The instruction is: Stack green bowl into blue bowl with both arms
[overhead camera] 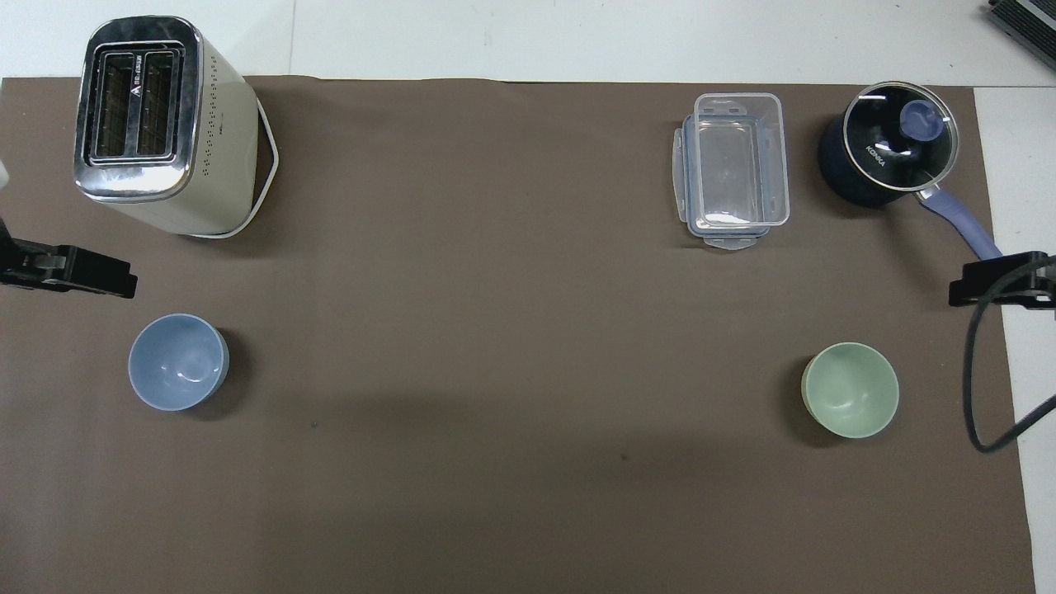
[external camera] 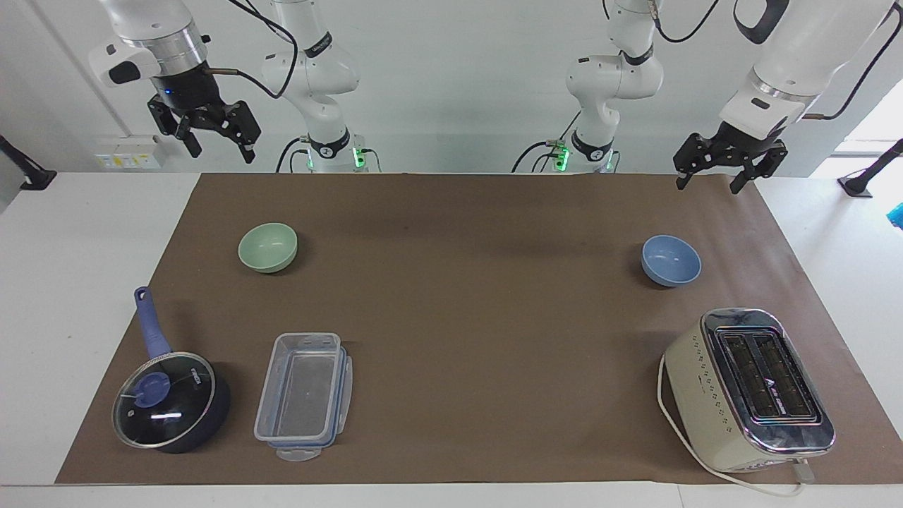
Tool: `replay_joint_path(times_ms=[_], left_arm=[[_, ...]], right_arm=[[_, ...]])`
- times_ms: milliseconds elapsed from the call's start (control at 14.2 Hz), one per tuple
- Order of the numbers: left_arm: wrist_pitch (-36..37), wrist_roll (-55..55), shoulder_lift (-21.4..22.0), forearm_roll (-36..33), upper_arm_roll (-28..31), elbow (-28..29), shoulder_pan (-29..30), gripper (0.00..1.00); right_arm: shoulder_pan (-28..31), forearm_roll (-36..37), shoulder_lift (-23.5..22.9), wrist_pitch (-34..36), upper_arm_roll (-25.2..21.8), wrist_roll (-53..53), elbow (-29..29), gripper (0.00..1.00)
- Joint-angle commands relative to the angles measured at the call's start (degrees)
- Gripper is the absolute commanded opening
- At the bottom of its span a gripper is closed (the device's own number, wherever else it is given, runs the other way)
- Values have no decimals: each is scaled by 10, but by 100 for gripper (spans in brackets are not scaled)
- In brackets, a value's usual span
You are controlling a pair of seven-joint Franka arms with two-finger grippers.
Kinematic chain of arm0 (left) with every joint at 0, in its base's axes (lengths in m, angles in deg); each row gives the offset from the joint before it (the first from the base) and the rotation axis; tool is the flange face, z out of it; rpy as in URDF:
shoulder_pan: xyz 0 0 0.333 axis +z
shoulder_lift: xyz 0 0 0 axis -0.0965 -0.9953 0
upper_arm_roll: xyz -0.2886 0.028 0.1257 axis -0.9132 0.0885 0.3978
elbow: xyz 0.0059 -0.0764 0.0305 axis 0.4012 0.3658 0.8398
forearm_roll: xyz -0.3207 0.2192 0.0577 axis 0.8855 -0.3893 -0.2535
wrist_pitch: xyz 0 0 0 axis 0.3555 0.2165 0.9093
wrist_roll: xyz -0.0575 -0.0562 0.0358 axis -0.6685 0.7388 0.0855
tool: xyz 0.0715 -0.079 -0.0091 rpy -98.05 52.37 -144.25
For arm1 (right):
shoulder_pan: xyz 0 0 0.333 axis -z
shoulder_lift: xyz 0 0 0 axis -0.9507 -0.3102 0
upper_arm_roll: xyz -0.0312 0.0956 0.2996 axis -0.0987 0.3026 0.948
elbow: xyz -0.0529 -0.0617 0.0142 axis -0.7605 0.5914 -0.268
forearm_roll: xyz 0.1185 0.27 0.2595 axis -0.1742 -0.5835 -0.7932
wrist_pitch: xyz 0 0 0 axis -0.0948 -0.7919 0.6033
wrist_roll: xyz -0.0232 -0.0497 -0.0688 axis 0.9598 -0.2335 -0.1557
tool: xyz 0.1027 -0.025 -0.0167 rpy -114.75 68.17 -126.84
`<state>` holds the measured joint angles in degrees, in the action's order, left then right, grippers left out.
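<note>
The green bowl (external camera: 268,247) (overhead camera: 850,389) stands upright on the brown mat toward the right arm's end of the table. The blue bowl (external camera: 670,259) (overhead camera: 177,361) stands upright toward the left arm's end, far apart from the green bowl. Both bowls are empty. My right gripper (external camera: 220,154) hangs open and empty, raised over the mat's edge at the right arm's end, clear of the green bowl. My left gripper (external camera: 709,185) hangs open and empty, raised over the mat's edge at the left arm's end, clear of the blue bowl.
A cream toaster (external camera: 748,388) (overhead camera: 157,124) stands farther from the robots than the blue bowl. A clear plastic container (external camera: 303,395) (overhead camera: 734,169) and a dark blue saucepan with a glass lid (external camera: 169,398) (overhead camera: 887,153) stand farther out than the green bowl.
</note>
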<state>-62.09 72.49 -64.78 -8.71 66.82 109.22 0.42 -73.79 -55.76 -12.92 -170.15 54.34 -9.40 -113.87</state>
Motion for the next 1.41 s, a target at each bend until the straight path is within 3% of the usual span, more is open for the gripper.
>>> replay_joint_path(times_ms=[0, 1343], left_arm=[[-6, 3, 19, 4, 1, 23, -3, 100], [-6, 11, 20, 8, -7, 21, -4, 100]], right_arm=[[5, -2, 7, 6, 1, -9, -2, 100], [5, -2, 7, 6, 1, -9, -2, 100]])
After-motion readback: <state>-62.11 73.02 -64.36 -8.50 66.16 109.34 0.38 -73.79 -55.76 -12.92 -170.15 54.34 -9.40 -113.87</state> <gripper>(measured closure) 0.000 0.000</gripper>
